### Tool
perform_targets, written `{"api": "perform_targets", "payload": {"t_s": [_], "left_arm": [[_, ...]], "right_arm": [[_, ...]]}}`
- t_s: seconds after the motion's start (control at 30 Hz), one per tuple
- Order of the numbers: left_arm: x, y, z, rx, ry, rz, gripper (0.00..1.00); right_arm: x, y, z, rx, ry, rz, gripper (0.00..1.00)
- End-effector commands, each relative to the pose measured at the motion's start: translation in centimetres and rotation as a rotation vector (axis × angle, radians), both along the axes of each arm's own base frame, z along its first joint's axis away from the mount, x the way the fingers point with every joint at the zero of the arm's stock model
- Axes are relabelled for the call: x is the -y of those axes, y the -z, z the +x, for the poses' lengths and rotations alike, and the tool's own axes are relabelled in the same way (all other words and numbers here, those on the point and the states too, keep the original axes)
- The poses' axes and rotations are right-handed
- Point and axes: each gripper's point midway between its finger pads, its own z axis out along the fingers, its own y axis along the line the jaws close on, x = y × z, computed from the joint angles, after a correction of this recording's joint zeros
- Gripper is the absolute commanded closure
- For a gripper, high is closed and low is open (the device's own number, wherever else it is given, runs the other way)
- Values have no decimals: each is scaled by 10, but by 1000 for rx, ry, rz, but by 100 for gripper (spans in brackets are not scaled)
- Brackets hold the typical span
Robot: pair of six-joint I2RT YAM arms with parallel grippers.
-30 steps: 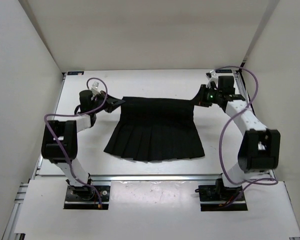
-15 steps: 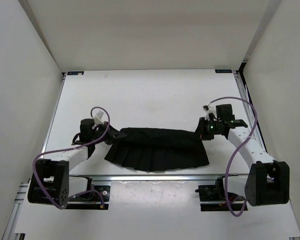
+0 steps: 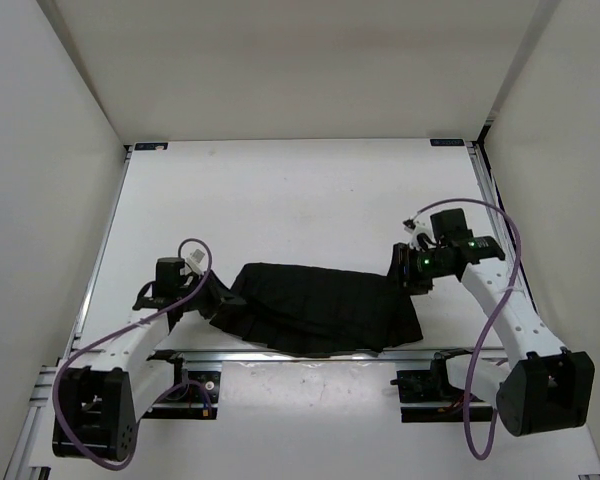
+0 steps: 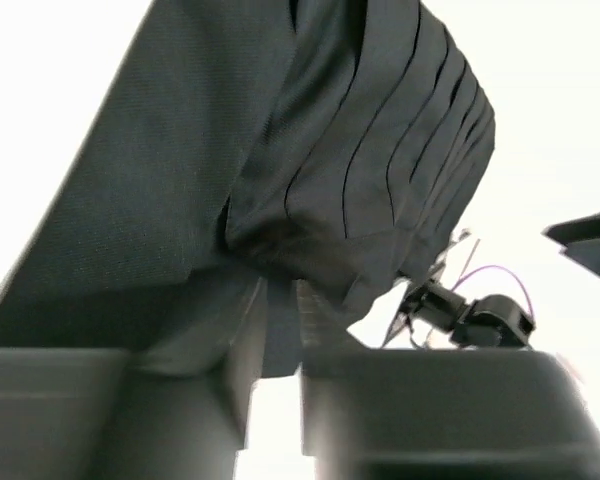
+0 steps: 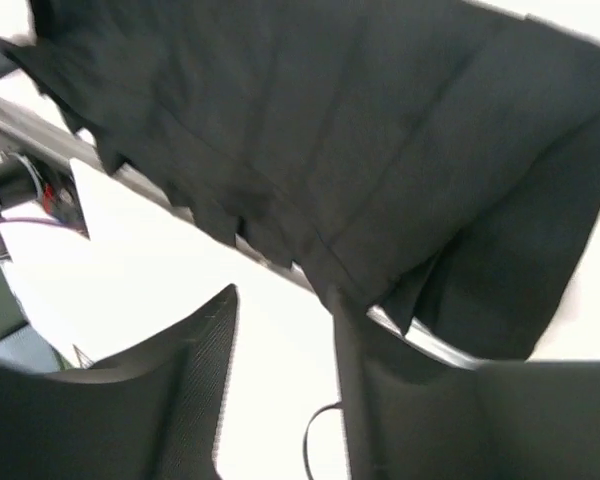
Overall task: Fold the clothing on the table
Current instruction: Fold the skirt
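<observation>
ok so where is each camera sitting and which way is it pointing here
Top external: fixed high behind the arms, looking down on the table; both arms, left gripper and right gripper show.
Left wrist: rides the left gripper, low, facing across the clothing; its own fingers fill the bottom.
Right wrist: rides the right gripper, tilted down at the clothing's edge; its own fingers show below.
Shared: all three see the black clothing.
</observation>
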Motion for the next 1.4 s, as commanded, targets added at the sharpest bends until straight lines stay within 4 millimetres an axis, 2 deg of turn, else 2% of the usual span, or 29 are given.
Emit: {"api": "perform_targets", "payload": {"t_s": [0.0, 0.03, 0.1, 0.13, 0.17, 0.2, 0.27, 0.3, 0.4, 0.47, 0.53, 0.57, 0.67, 0.73, 0.87, 0.9, 0.93, 0.97, 1.0, 1.03, 1.07, 1.1, 1.13, 1.17, 1.2, 1.27, 1.33, 1.37], "left_arm": [[-9, -19, 26, 34, -34, 54, 76], [-8, -30, 38, 68, -21, 77, 89], [-9, -35, 54, 93, -27, 177, 99], [-7, -52, 67, 154, -13, 197, 100], [-6, -49, 69, 148, 0, 247, 100], [-1, -53, 74, 162, 14, 297, 100], [8, -65, 83, 221, 51, 355, 100], [17, -63, 82, 225, 78, 354, 100], [39, -45, 68, 176, 178, 347, 100], [43, -19, 52, 105, 223, 368, 100], [42, 0, 43, 81, 236, 409, 100], [33, 13, 37, 46, 220, 444, 100], [20, 36, 27, 0, 220, 524, 100], [15, 45, 25, -17, 235, 563, 100], [17, 55, 41, -23, 249, 620, 100], [19, 58, 49, -27, 253, 635, 100], [23, 50, 65, 7, 247, 637, 100], [20, 60, 68, -16, 253, 664, 100], [25, 60, 82, -12, 248, 663, 100], [28, 54, 98, 11, 236, 662, 100], [25, 60, 106, -4, 236, 674, 100], [30, 59, 121, 1, 233, 663, 100], [35, 47, 140, 28, 212, 648, 100], [36, 53, 142, 3, 225, 640, 100], [39, 46, 156, 17, 213, 623, 100], [39, 32, 169, 41, 204, 621, 100], [35, 14, 174, 83, 179, 614, 100], [33, 11, 174, 93, 174, 609, 100]], "right_arm": [[-6, -22, 23, 68, -11, 2, 57], [-10, -21, 30, 83, -15, 3, 60], [-23, -5, 34, 53, -51, 11, 78], [-27, 2, 37, 55, -51, 14, 82], [-32, 14, 33, 11, -70, 1, 92], [-36, 24, 34, 2, -87, -23, 100], [-36, 40, 37, -15, -96, -85, 100], [-39, 48, 34, -39, -116, -111, 100], [-30, 67, 29, -108, -125, -221, 100], [-17, 77, 21, -143, -111, -310, 100], [-9, 85, 17, -168, -88, -361, 100], [-7, 88, 14, -186, -81, -370, 100], [0, 104, 3, -270, -66, -388, 100], [1, 111, 10, -273, -60, -400, 100], [2, 126, 40, -303, -42, -400, 100], [-3, 121, 56, -273, -42, -392, 100], [-4, 120, 72, -258, -37, -396, 100], [-7, 120, 89, -246, -34, -385, 100], [-6, 119, 96, -244, -32, -394, 99], [-10, 115, 117, -211, -26, -392, 100], [-7, 121, 123, -229, -23, -397, 100], [-8, 112, 146, -180, -7, -405, 100], [-8, 108, 162, -158, -2, -411, 100], [-6, 113, 169, -168, 4, -418, 100], [-7, 103, 180, -152, 0, -416, 100], [-14, 84, 201, -98, -5, -419, 100], [-14, 66, 206, -57, -7, -440, 100], [-20, 53, 211, -9, -5, -428, 100]]}}
